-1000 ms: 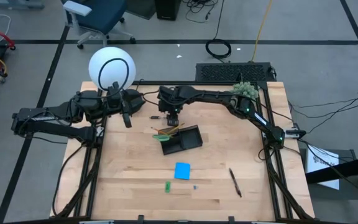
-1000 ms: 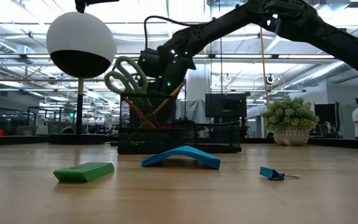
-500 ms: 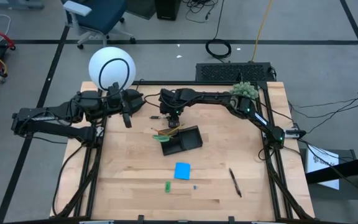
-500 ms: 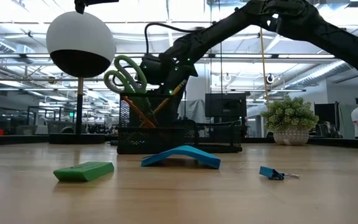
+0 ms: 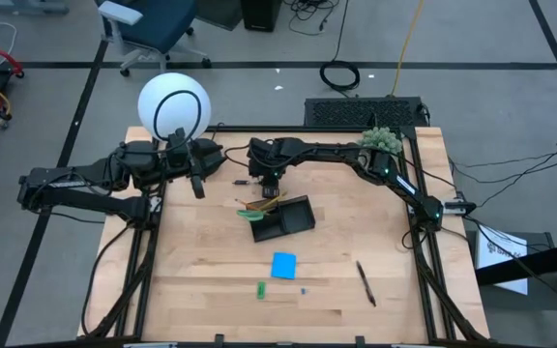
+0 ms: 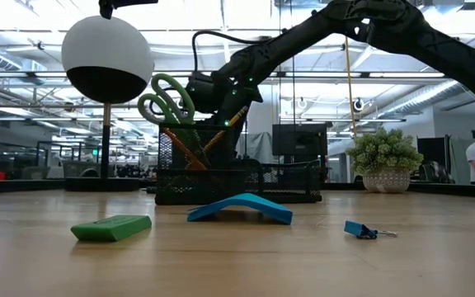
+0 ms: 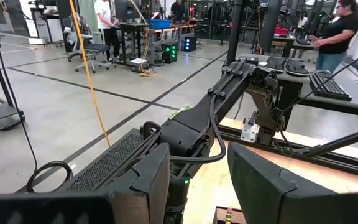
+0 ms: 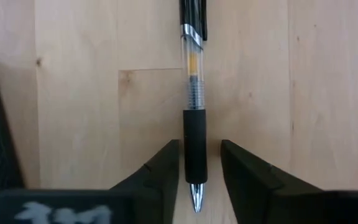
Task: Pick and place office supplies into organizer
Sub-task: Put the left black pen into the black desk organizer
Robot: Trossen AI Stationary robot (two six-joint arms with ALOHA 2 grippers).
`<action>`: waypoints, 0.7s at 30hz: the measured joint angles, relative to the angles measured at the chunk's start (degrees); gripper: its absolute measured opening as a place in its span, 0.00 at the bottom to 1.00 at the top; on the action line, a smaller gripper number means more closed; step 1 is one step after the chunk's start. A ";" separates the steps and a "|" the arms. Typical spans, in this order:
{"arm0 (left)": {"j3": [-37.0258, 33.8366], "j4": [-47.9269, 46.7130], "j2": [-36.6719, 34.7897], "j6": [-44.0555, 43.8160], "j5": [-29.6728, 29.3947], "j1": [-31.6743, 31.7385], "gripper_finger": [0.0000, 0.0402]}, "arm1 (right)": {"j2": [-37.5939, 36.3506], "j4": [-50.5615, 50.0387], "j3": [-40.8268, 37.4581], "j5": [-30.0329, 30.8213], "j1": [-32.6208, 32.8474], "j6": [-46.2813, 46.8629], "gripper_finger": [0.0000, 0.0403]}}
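Right wrist view shows the right claw [image 8: 197, 171] reaching straight down at the table [image 8: 79, 93], its two dark fingers [image 8: 160, 171] set close on either side of a black pen [image 8: 192, 112] that lies flat on the wood. The rubber grip of the pen sits in the gap; whether the pads already press it cannot be told, so the claw reads as nearly together around the pen and not surely clamped. In the high view the right claw [image 5: 270, 184] stands at the back of the table, just behind the organizer [image 5: 293, 220], whose mesh edge shows at one side of the wrist picture.

The step in hand looks like the grasp on this pen. The next move would call for the fingers to finish closing on the grip, a straight lift, then a short carry to the organizer and a tip to upright so the pen drops into the cup that already holds the scissors [image 6: 165, 101] and pencils [image 6: 184, 147].

Left claw [image 5: 195, 182] waits with its fingers apart by the lamp [image 5: 173, 106], holding nothing. Still out on the table near the front are the blue note pad [image 5: 283, 265], a green piece [image 5: 260, 289], a small blue clip [image 6: 359, 229] and a second pen [image 5: 366, 283].
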 joint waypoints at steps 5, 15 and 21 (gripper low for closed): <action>0.00 0.00 0.00 -0.16 0.00 0.00 0.40 | 0.02 -0.12 0.00 -0.18 0.00 0.00 0.12; 0.00 0.04 0.00 -0.16 0.00 0.00 0.40 | 0.07 0.93 -0.07 -0.42 -0.16 2.04 0.03; 0.00 0.06 0.00 -0.13 0.02 -0.02 0.40 | 0.11 1.29 -0.11 -1.03 -0.72 3.53 0.02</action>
